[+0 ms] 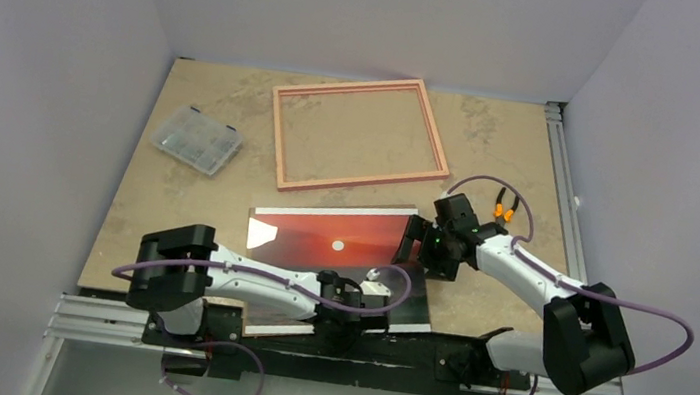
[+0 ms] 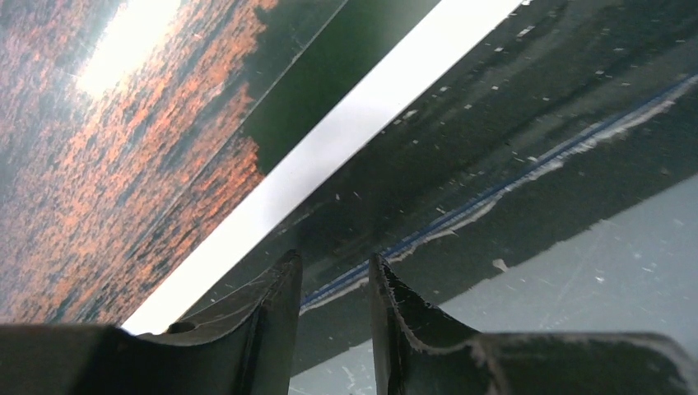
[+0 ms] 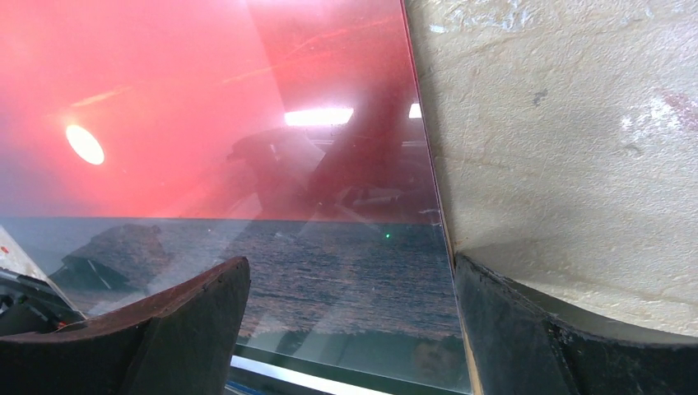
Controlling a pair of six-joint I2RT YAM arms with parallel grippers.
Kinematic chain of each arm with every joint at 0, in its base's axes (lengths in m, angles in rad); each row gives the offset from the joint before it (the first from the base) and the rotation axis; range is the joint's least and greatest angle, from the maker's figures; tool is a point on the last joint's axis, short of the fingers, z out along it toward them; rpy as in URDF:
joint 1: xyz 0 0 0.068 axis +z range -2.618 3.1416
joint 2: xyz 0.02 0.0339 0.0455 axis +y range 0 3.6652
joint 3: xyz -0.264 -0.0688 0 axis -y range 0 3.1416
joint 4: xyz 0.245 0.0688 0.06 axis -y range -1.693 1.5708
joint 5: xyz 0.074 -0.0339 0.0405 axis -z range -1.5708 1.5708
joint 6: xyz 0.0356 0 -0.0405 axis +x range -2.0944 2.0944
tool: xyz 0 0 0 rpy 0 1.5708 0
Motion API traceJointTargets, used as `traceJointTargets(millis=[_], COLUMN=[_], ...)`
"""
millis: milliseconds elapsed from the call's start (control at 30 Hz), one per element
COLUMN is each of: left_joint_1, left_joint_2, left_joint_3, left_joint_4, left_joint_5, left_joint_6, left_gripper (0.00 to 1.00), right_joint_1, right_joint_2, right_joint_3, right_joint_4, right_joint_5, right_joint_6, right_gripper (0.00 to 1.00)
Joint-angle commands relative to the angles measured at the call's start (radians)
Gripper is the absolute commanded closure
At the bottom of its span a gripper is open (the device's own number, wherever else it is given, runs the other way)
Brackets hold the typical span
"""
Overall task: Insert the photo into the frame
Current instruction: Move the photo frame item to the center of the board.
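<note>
Tan stone-pattern table (image 1: 493, 145). Pinkish wood frame (image 1: 351, 87) lies flat at the far middle, tabletop visible through it. Clear plastic compartment box (image 1: 196, 138) at far left. Sunset photo (image 1: 321, 234) lies face up at the near edge, just beside the frame, apart from the box.

The top camera is looking down from above and behind the arm bases, covering the whole table (image 1: 235, 113). The wrist cameras are peering past the left gripper (image 2: 333, 262) and right gripper (image 3: 352, 263), very close onto the photo (image 1: 341, 237), which all three views are sharing; the left one is seemingly facing its near edge.
</note>
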Motion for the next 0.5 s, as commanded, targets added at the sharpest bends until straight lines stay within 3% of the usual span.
traceJointTargets(millis=[0,467], left_joint_1=[0.002,0.166], left_joint_2=[0.040,-0.014], left_joint_3=[0.025,-0.103], left_joint_4=[-0.018,-0.007], left_joint_5=[-0.044,-0.130], left_joint_6=[0.031,-0.031], left_gripper=[0.66,0.67], right_joint_1=[0.001,-0.024], right_joint_2=[0.056,0.048], right_joint_3=[-0.049,-0.062], right_joint_4=[0.063,0.103], right_joint_5=[-0.048,-0.123], right_joint_6=[0.027,0.042], right_gripper=[0.06,0.06])
